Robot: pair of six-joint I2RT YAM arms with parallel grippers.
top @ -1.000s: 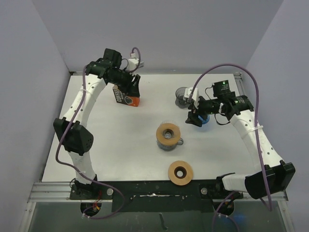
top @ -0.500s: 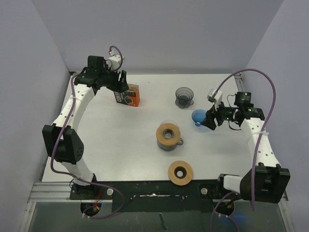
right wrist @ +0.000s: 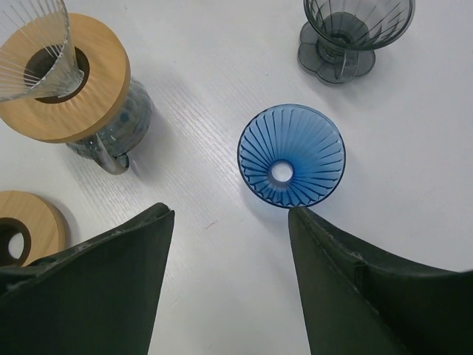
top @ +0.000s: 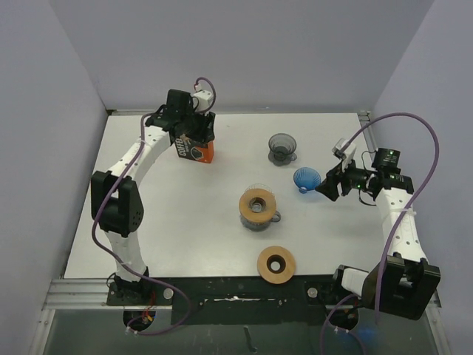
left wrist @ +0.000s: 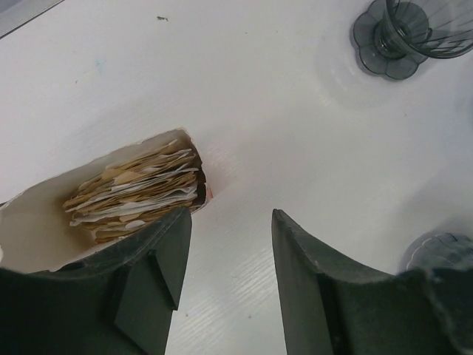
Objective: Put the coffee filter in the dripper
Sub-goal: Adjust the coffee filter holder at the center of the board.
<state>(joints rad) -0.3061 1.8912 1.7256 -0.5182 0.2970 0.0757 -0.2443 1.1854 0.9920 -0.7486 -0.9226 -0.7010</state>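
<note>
Looking through the left wrist camera, I see my left fingers (left wrist: 299,259) spread apart, with bare tabletop (left wrist: 236,111) in the gap and nothing pinched. Just to their left is the filter box (left wrist: 29,229), its torn-open mouth facing the camera. The left finger overlaps the box rim in this view, and I cannot tell whether they touch. The coffee filters (left wrist: 137,196) sit packed inside that box as a brown and white stack, beside the left finger's tip. Well ahead of these fingers and off to their right, the grey dripper (left wrist: 403,29) stands upright on its scalloped base. Close by the right finger, a round glass rim (left wrist: 443,248) shows at the frame's edge, too hidden for me to name.

On the other side, my right fingers (right wrist: 140,251) are also spread and hold nothing. Just ahead of them, roughly in line with the right finger's tip, the blue dripper (right wrist: 291,155) rests on the tabletop with its wide mouth up. Beyond it, slightly right, stands the grey dripper. Ahead and to the left of these fingers is a glass mug (right wrist: 111,140) wearing a wooden collar (right wrist: 89,103), with a clear ribbed dripper (right wrist: 37,44) seated in it. Nearer, just beside the left finger, a loose wooden ring (right wrist: 29,222) lies flat.
</note>
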